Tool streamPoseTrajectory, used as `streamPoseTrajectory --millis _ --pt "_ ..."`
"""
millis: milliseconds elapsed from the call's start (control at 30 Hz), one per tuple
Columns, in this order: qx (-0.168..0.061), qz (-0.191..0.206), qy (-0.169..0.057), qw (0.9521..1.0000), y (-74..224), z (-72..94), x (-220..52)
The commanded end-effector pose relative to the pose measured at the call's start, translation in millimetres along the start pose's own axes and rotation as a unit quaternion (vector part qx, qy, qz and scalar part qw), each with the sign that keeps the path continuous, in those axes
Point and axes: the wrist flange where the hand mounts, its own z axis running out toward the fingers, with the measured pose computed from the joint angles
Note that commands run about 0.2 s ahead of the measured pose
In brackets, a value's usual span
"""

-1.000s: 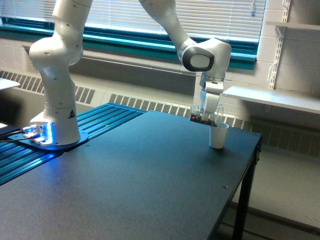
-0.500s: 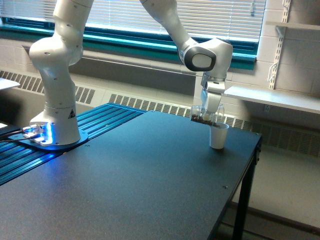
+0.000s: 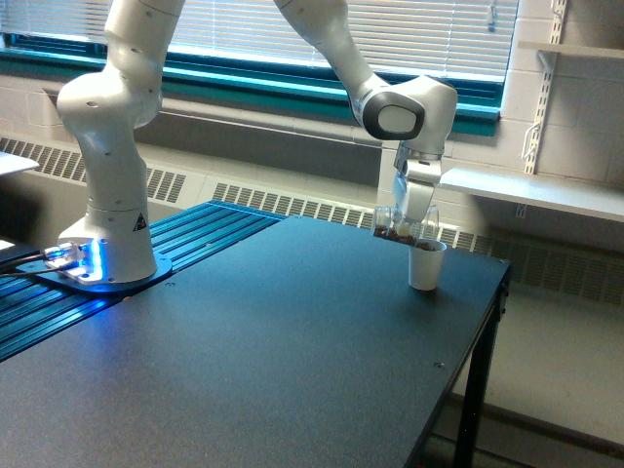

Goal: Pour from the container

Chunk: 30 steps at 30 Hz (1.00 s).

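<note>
A dark table [image 3: 292, 331] fills the lower and middle part of the frame, and a white paper cup [image 3: 425, 263] is seen standing upright on it near its far right corner, right of centre in the frame. The container [image 3: 400, 226], a small clear cup with brown bits showing through its wall, is held in the air just above and slightly left of the white cup's rim, tipped over so that it lies nearly on its side; whether the two cups touch cannot be told at this size. The gripper [image 3: 410, 210] is seen pointing sideways from the white arm [image 3: 341, 49], which reaches in from the top of the frame, and is clamped on the container, though its fingers are too small to be made out singly. The arm's base [image 3: 107, 234] is set at the left of the frame, on a blue ribbed surface [image 3: 185, 244] lit by a blue glow. Window blinds [image 3: 292, 24] are seen across the top, with a teal sill below them, and a white shelf [image 3: 536, 190] is fixed to the block wall at the right edge.
</note>
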Motion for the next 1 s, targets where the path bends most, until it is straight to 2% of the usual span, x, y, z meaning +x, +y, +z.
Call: streamPoseTrajectory --millis 33,1000 --pt "-0.009 -0.016 -0.004 0.9998 -4.3 4.1 -3.6" --pt "-0.023 -0.033 -0.017 0.999 -12.6 7.3 -2.6"
